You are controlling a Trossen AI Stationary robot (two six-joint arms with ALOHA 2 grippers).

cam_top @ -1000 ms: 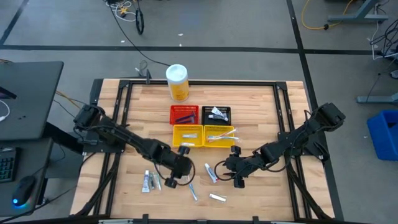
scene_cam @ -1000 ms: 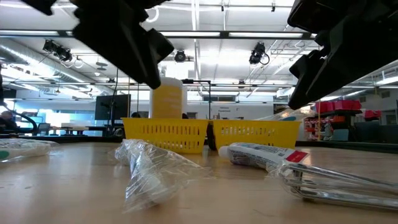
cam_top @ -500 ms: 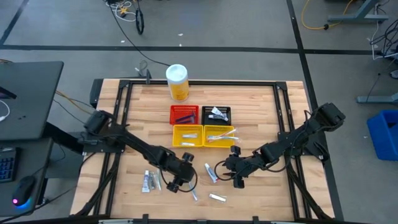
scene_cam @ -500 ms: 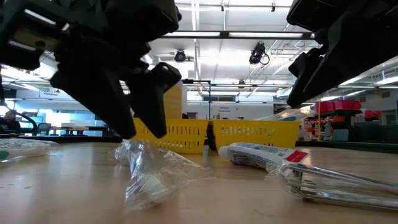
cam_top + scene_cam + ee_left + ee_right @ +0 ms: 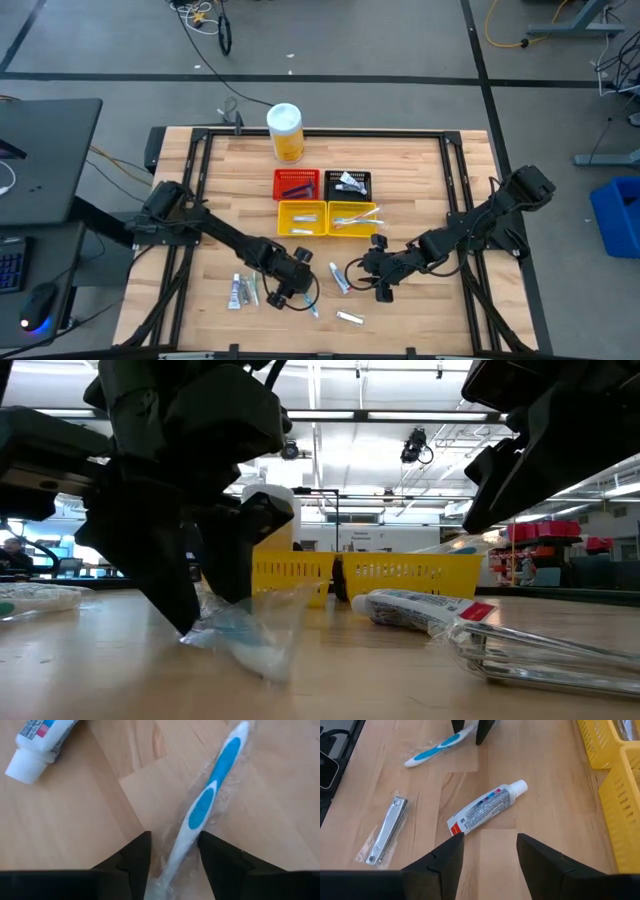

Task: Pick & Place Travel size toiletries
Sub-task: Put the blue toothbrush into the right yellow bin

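A wrapped toothbrush (image 5: pixel 202 807) with a white handle and blue grips lies flat on the wood. It also shows in the right wrist view as the toothbrush (image 5: pixel 434 747). My left gripper (image 5: pixel 175 862) is open, down at the table, one finger on each side of the brush's narrow white neck. My right gripper (image 5: pixel 490 862) is open and hovers above a white toothpaste tube (image 5: pixel 485 807) with red and blue marks, touching nothing. In the high view the left gripper (image 5: pixel 284 292) and right gripper (image 5: pixel 381 288) both work near the table's near edge. My left gripper comes from above, pointing down, its fingers (image 5: pixel 132 860) across the toothbrush's white neck (image 5: pixel 181 837). The clear wrapper (image 5: pixel 250 635) is bunched between and against the fingers. Whether the pads touch the brush itself I cannot tell. The brush rests on the table.
A wrapped metal nail clipper (image 5: pixel 385 830) lies near the tube. Another small tube (image 5: pixel 37 742) lies farther left, beside two other small items. Red (image 5: pixel 296 185), black (image 5: pixel 348 183) and two yellow baskets (image 5: pixel 302 217) stand mid-table, a yellow canister (image 5: pixel 284 132) behind them.
My left gripper has moved toward the table's near edge and come down, until its fingers stand astride the toothbrush. The clear wrapper, loosely spread before, is now crumpled and pushed against the fingers. My right arm has kept still.
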